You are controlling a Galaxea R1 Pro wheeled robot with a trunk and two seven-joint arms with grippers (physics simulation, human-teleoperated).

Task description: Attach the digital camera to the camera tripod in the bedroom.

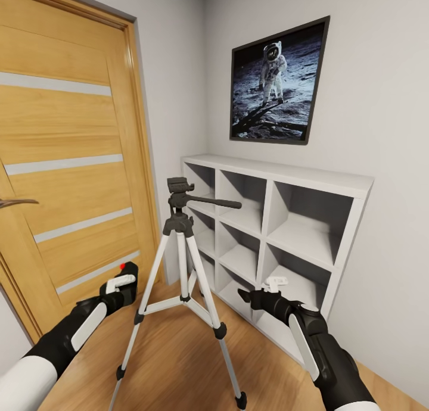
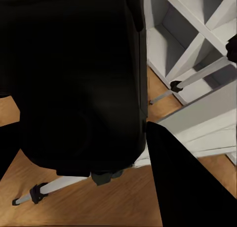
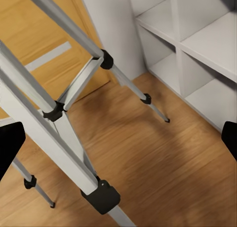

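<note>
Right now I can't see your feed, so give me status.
Left gripper shut on digital camera. Right gripper open. Camera tripod upright between the arms, head bare. Nothing in the way.

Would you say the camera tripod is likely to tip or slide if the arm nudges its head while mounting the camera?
Probably tippy: the camera tripod is tall, with thin legs and its weight high at the head. Its small feet rest on smooth wood floor, so it may slide. The spread legs and centre braces should help somewhat.

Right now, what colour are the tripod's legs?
Silver-white, with black joints and feet; the tripod shows best in the head view.
</note>
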